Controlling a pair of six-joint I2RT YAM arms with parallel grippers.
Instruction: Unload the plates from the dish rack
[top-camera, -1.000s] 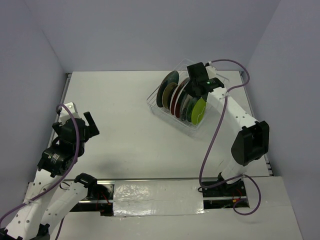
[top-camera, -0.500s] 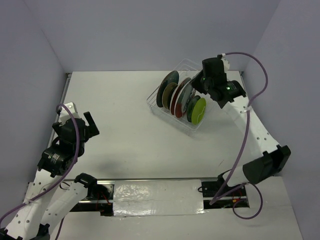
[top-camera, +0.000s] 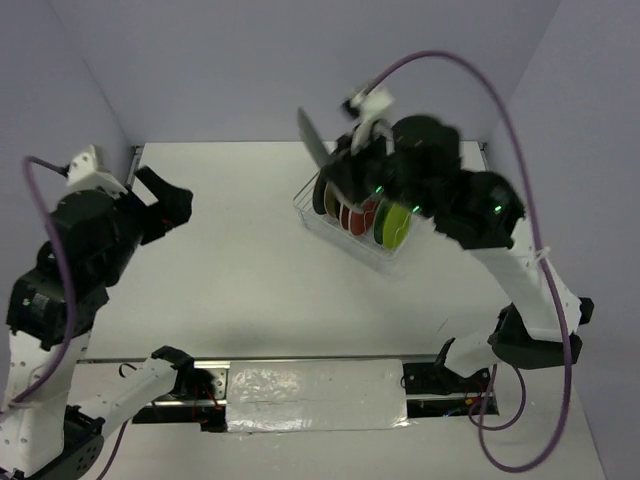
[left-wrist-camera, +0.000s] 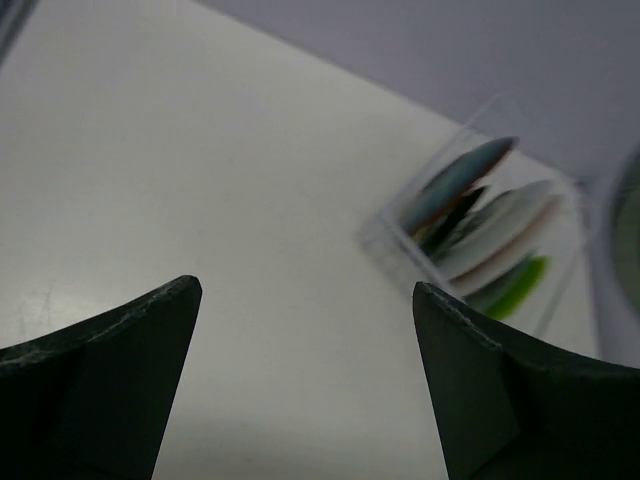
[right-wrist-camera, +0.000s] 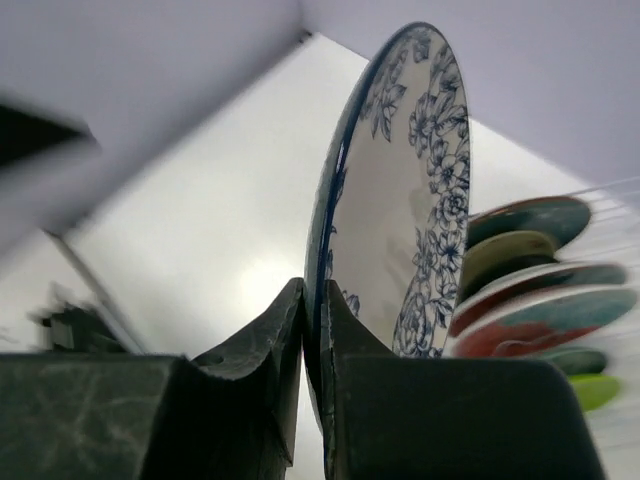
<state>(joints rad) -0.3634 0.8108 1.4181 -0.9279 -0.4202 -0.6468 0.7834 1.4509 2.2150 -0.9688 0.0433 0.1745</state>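
Right claw: your fingers pinch the lower rim of a blue-flowered plate, which stands upright on edge.
Remaining plates: standing in the dish rack, below and beyond that claw.
Left claw: spread wide and holding nothing; the dish rack lies well ahead, to its right.

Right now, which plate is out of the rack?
The white plate with blue flowers, pinched on edge by the right gripper, clear of the rack; the other plates stand in it.
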